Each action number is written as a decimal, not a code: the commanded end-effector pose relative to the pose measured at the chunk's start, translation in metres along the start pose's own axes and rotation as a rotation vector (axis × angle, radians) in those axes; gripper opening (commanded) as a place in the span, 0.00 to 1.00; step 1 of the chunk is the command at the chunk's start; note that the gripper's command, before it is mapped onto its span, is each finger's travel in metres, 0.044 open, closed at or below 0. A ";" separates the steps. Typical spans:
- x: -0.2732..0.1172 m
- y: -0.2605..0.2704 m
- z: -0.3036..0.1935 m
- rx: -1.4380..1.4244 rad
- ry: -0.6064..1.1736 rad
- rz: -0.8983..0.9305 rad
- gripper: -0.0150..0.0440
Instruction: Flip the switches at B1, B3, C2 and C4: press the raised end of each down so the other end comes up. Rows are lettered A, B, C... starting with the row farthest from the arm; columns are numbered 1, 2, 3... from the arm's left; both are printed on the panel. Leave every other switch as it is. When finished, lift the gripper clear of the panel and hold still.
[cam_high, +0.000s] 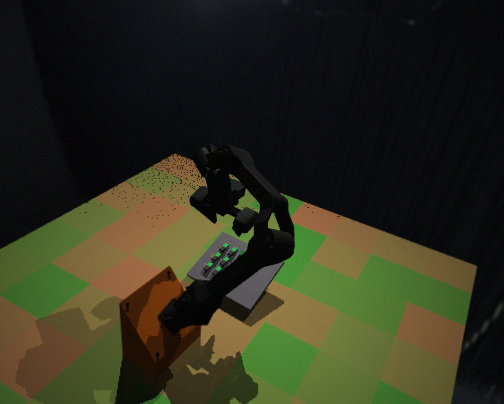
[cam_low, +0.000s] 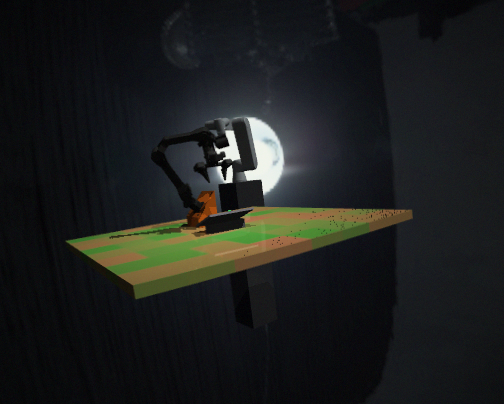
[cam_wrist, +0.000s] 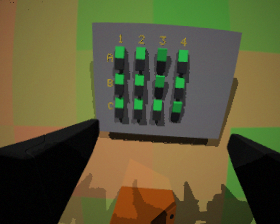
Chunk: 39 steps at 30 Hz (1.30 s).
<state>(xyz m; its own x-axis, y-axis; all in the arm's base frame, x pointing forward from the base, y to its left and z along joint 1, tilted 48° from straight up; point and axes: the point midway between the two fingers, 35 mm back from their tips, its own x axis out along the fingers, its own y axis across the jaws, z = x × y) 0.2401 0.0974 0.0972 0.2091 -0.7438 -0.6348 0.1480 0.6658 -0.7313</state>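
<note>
Wrist view: 12 switches (cam_wrist: 159, 80) on 1 panel (cam_wrist: 212, 80).

On the panel (cam_high: 255, 289) (cam_low: 230, 215) (cam_wrist: 212, 85), switches B1 (cam_wrist: 119, 85), B3 (cam_wrist: 159, 86), C2 (cam_wrist: 138, 110) and C4 (cam_wrist: 176, 111) were green and black.

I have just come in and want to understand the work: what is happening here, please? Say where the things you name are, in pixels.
A black robot arm (cam_high: 265, 195) (cam_low: 172, 172) holds its open black claw (cam_low: 216, 180) (cam_wrist: 165, 133) above a grey panel (cam_high: 251, 294) (cam_wrist: 212, 95) of green-and-black switches, in rows A to C and columns 1 to 4. It grips and presses nothing. The task is to flip B1, B3, C2 and C4.
</note>
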 end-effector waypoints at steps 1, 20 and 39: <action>0.003 0.002 0.000 -0.001 0.000 0.000 0.89; 0.132 0.057 -0.019 -0.038 -0.025 0.003 0.25; 0.156 0.057 -0.019 -0.038 -0.026 0.002 0.25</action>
<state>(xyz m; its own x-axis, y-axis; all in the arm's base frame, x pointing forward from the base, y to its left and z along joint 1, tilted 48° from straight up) 0.2645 0.0205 -0.0455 0.2361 -0.7363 -0.6341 0.1197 0.6696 -0.7330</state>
